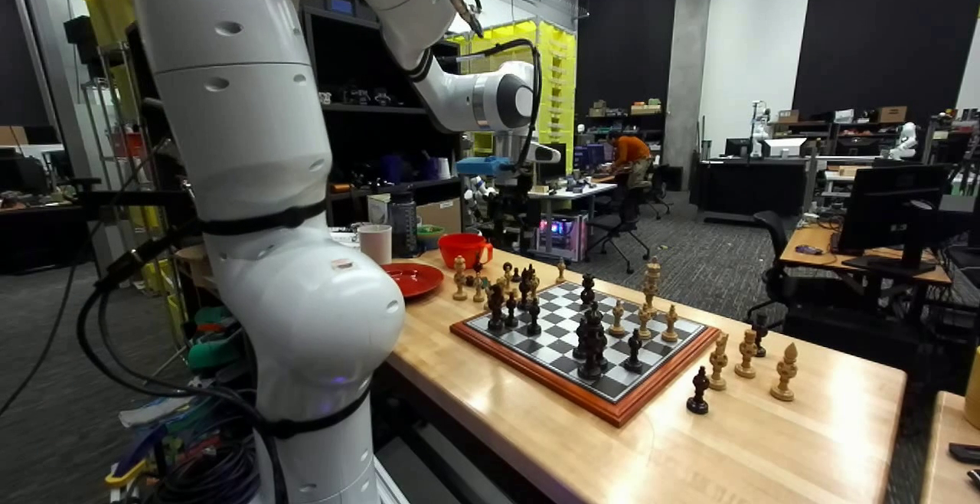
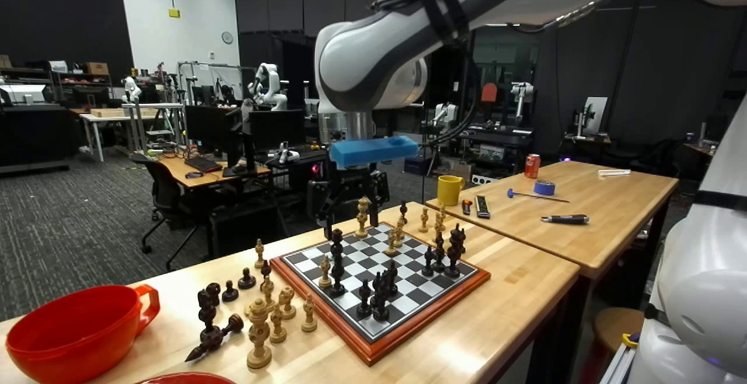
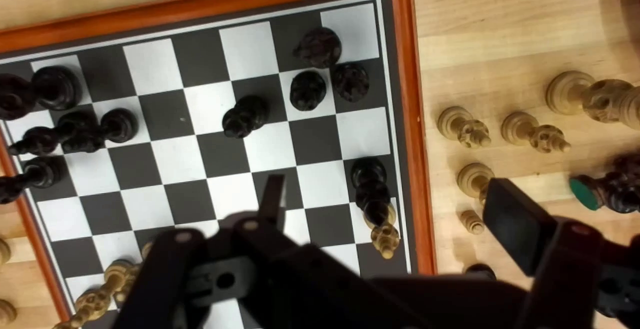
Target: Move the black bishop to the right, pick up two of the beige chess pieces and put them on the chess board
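The chess board point(image 1: 538, 364) lies on the wooden table with several black and beige pieces on it, also in an exterior view point(image 2: 350, 337). Several beige chess pieces point(image 2: 309, 314) stand on the table beside its border; they show in the wrist view point(image 3: 462, 126). A tall black piece point(image 2: 337, 258) stands on the board close to a beige piece point(image 2: 325, 272). Which black piece is the bishop I cannot tell. My gripper point(image 3: 395, 209) is open and empty above the board's edge. One finger is over the squares, the other over the table, partly hiding a beige piece point(image 3: 474, 179).
A red cup point(image 2: 76, 334) and a red plate point(image 1: 413, 280) stand near the loose pieces. A black piece point(image 2: 213, 337) lies on its side among them. More pieces point(image 1: 746, 355) stand past the board's opposite side. A second table holds a yellow mug point(image 2: 449, 190) and tools.
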You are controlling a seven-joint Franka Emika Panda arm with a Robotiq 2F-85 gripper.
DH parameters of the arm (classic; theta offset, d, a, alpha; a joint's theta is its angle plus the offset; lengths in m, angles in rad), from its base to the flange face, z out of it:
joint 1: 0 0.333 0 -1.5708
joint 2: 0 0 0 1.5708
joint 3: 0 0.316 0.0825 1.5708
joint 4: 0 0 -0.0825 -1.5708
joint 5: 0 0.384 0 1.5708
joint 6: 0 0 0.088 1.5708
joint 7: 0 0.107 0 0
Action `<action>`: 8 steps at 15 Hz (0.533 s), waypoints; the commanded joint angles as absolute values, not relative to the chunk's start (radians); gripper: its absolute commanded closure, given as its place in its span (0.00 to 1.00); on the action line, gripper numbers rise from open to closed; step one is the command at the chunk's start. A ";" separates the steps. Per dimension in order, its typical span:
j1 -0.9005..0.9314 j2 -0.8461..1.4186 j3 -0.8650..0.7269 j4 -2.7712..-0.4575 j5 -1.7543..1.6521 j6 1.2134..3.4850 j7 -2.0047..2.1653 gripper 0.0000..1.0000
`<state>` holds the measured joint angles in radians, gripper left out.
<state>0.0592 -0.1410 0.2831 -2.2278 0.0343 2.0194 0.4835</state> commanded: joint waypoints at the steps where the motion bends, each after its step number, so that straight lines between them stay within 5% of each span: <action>1: 0.091 -0.059 0.250 -2.174 -0.002 2.030 0.492 0.00; 8: 0.118 0.042 0.202 -2.133 -0.010 2.057 0.491 0.00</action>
